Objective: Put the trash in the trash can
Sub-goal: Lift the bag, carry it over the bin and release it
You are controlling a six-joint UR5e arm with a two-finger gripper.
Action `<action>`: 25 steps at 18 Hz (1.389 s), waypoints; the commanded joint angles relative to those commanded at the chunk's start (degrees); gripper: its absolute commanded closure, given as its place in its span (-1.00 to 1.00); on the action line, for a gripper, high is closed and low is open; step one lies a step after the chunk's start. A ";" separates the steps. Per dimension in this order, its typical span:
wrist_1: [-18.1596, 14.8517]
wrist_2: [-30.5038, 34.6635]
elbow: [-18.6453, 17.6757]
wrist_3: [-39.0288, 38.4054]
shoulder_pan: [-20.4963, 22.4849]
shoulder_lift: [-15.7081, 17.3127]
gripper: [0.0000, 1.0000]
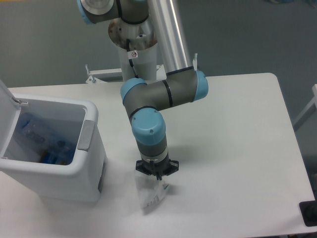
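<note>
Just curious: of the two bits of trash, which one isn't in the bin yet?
The crumpled wrapper with a printed label, under the hand; the bluish bottle lies inside the bin.

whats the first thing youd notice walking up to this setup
The arm dominates the middle of the white table, its end effector pointing straight down onto a crumpled translucent wrapper with a printed label near the front edge. At the left stands the trash can, boxy and white, its lid flipped open and a bluish crushed bottle already visible inside. The fingers are closed on the wrapper.
</note>
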 joint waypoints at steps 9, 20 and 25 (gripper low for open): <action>-0.26 -19.24 8.96 -5.89 5.79 3.07 1.00; -0.18 -27.59 11.87 -5.45 6.60 15.80 1.00; -0.18 -28.66 8.89 -6.07 -0.08 22.05 1.00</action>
